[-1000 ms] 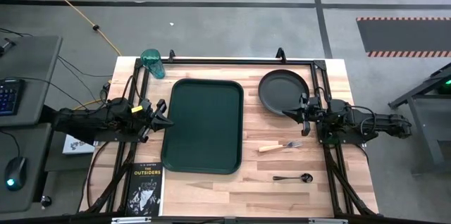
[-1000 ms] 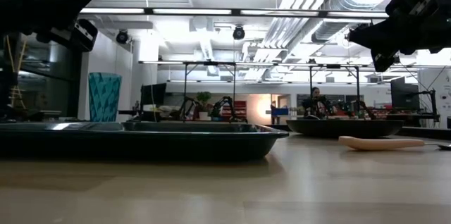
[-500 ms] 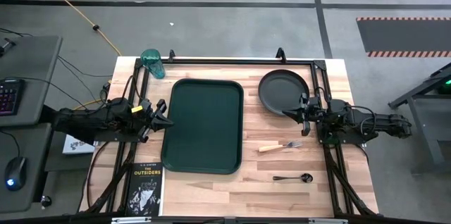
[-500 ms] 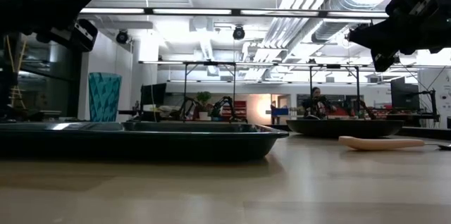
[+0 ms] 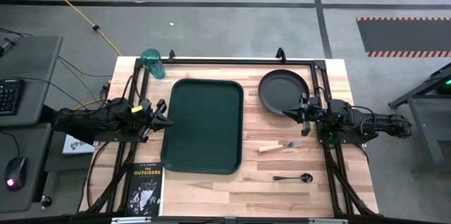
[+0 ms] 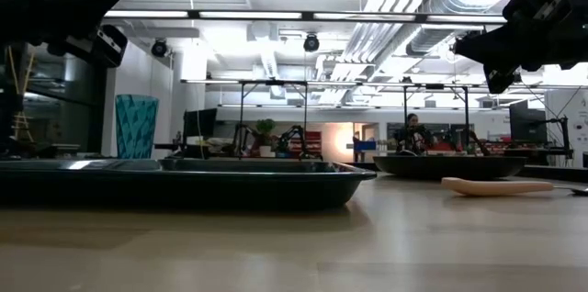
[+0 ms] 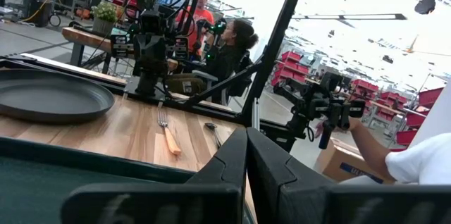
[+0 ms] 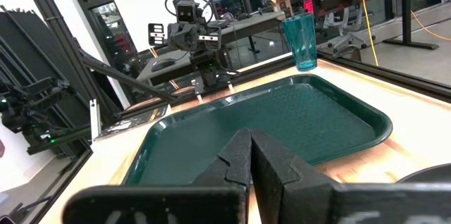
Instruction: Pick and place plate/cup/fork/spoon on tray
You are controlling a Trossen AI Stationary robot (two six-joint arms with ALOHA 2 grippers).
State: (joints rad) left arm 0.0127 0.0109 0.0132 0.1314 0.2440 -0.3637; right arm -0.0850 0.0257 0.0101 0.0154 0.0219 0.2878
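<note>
Start of task: both pincers, left (image 5: 167,120) and right (image 5: 287,111), pressed together and empty beside the bare tray (image 5: 204,125); the right, apparently nearest the plate (image 5: 284,90), should spread, dip under the rim, and lift level.

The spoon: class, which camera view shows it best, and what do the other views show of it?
The high view shows the spoon best: whole, from above, lying on the table beyond the tray, near the fork. The left wrist view catches it small and foreshortened beside the fork. The low and right wrist views do not show it.
</note>
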